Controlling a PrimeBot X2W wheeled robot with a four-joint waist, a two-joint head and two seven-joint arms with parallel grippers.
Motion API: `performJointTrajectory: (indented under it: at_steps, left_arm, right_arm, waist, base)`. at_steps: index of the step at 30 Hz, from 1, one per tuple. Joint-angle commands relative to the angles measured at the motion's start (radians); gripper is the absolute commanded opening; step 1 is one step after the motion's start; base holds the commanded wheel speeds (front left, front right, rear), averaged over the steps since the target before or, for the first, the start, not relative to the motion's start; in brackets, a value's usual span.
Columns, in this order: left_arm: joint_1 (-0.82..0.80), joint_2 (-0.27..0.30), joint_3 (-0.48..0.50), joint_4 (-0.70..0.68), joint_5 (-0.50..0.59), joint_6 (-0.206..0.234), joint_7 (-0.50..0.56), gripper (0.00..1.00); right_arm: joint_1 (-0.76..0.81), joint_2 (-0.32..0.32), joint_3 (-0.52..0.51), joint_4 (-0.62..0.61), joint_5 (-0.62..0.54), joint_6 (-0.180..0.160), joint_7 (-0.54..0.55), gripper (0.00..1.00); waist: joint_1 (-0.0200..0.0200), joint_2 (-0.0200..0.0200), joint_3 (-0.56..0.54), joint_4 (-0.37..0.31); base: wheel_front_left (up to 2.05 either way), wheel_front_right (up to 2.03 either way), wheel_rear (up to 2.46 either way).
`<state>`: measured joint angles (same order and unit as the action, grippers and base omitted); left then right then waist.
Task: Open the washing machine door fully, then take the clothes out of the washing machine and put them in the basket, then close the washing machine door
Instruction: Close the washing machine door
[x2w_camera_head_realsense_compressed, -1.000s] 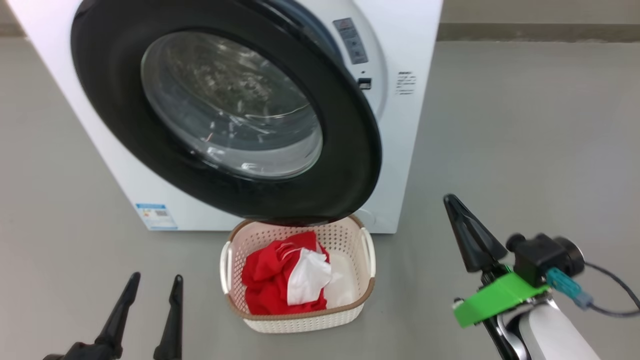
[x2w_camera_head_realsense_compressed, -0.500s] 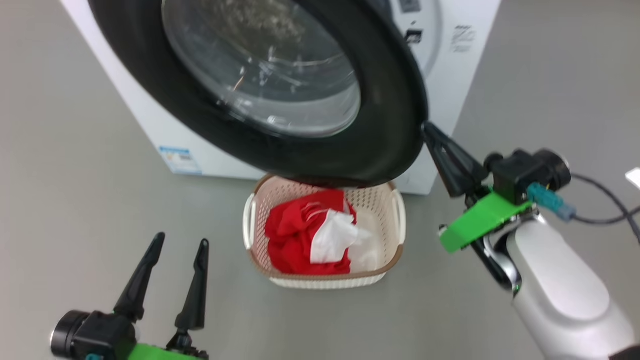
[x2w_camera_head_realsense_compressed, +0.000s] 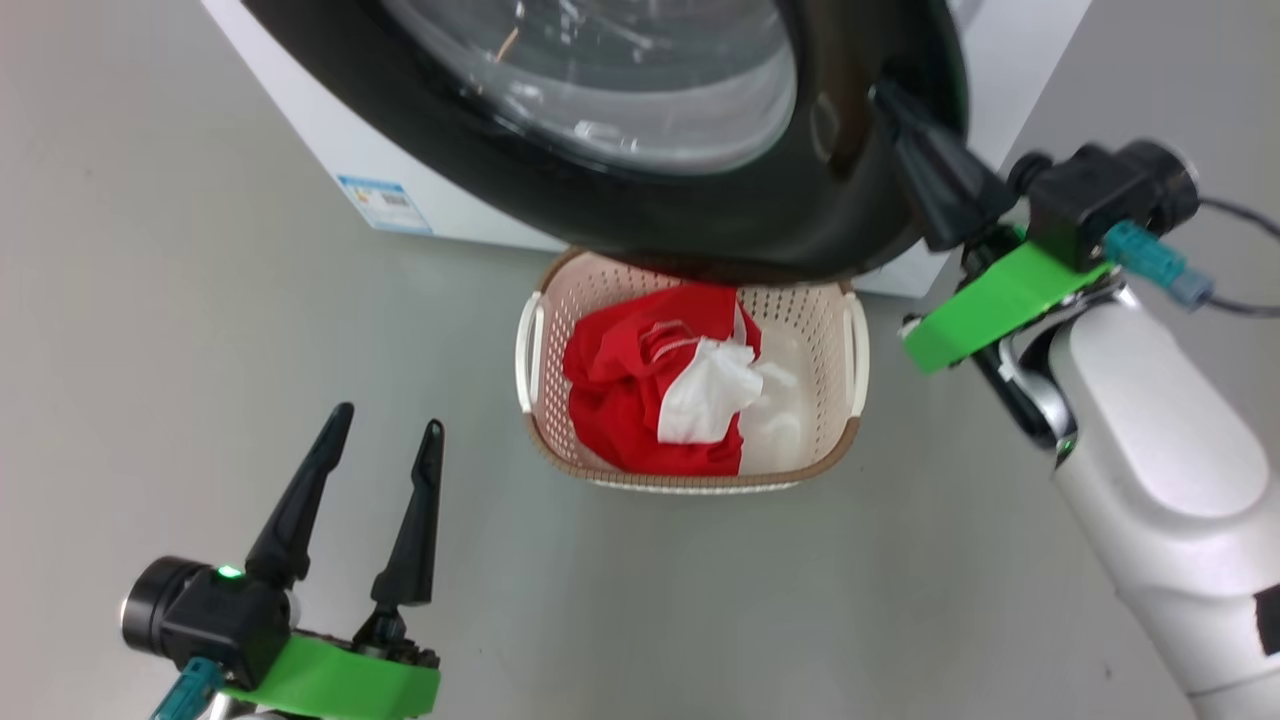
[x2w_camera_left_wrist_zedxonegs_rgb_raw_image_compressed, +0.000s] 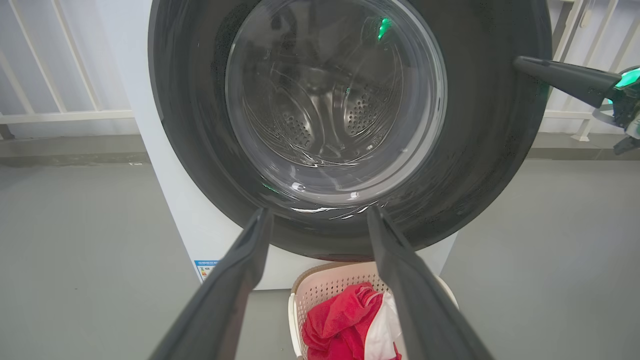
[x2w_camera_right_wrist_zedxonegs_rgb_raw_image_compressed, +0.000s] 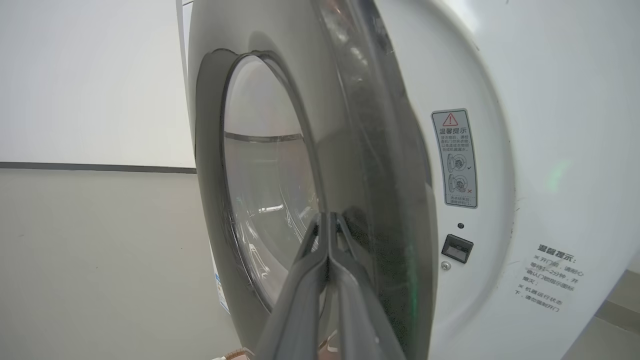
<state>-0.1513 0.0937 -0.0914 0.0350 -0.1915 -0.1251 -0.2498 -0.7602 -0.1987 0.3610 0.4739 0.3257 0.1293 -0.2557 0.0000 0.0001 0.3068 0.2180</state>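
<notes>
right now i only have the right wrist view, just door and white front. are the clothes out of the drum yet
Observer: yes, the red and white clothes lie in the basket, on the floor below the washing machine door's lower edge.
Operator: and my left gripper
Observer: the left gripper is open, low and left of the basket, holding nothing.
Operator: drum empty
Observer: through the door glass in the left wrist view, the drum shows no clothes.

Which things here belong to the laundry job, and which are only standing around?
Job: washing machine door, washing machine, clothes in the basket, right gripper with shut jaws at the door's rim, left gripper with open jaws.
Not part of it: blue label, warning sticker, white railing, cable.
</notes>
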Motion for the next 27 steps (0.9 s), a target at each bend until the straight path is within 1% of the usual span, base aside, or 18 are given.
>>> performJointTrajectory:
  at_steps: [1,14,27]
  left_arm:
    - [-0.028,0.015,0.028,-0.021,-0.007,-0.005,-0.012,1.00]
    - [-0.108,0.022,-0.010,-0.017,-0.019,-0.005,-0.012,1.00]
    - [-0.141,0.022,-0.036,0.004,-0.033,-0.006,-0.012,1.00]
  right_arm:
    - [-0.027,-0.003,-0.007,-0.018,0.021,0.001,-0.006,0.00]
    - [-0.208,-0.046,-0.049,0.039,0.043,0.001,-0.006,0.00]
    - [-0.338,-0.041,-0.091,0.128,0.083,0.001,-0.006,0.00]
  waist:
    - [0.0000,-0.0001,0.036,0.010]
    - [0.0000,-0.0001,0.160,0.034]
    - [0.0000,-0.0001,0.186,0.050]
  base:
    - [0.00,0.00,0.00]
    - [0.00,0.00,0.00]
    - [0.00,0.00,0.00]
